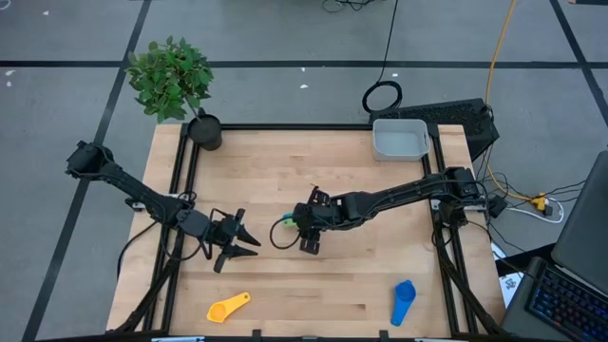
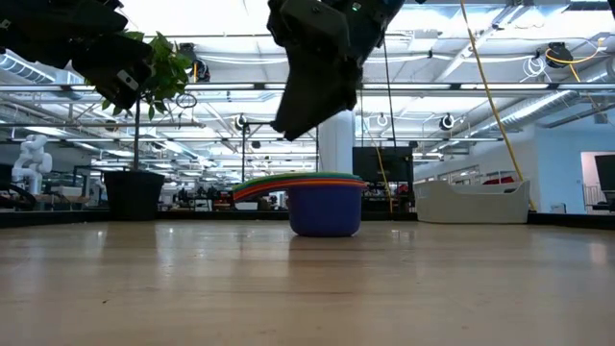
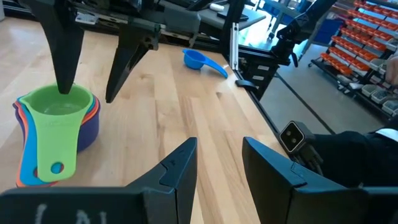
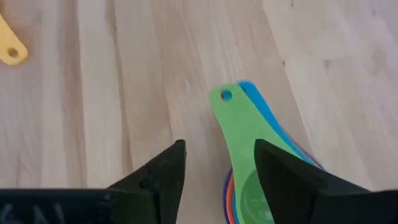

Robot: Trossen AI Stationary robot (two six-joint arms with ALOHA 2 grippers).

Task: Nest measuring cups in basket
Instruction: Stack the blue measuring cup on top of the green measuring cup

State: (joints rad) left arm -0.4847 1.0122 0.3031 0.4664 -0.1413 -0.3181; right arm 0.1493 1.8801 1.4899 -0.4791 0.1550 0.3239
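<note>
Right gripper (image 1: 310,233) hangs directly over the nested stack of measuring cups (image 2: 322,202) mid-tabletop, fingers parted, holding nothing. In the left wrist view your two right fingers (image 3: 62,50) stand spread above the green cup (image 3: 59,115); one tip reaches just to its rim, and contact there is unclear. The right wrist view shows the green handle (image 4: 239,134) lying in the gap between the fingers, not pinched.

Left gripper (image 1: 237,242) sits just beside the stack on the left arm's side, part-open and empty; its wrist view shows a clear gap between the fingers and nothing in them.

Progress, as a judgement: you're roughly mid-task. The stack has green on top, with orange, red, light blue and a dark blue cup at the bottom, so about five look nested, though the exact count is hard to tell. Still loose on the tabletop (image 1: 285,171): the yellow cup (image 1: 228,307) near the front edge and a medium blue cup (image 1: 404,302) further toward the right arm's side, both well apart from the stack.

The grey basket (image 1: 400,140) sits at the far right corner, and nothing shows in it. So you still have two cups to add and the whole stack to move into the basket. A potted plant (image 1: 176,85) stands at the far left corner, out of the way.
</note>
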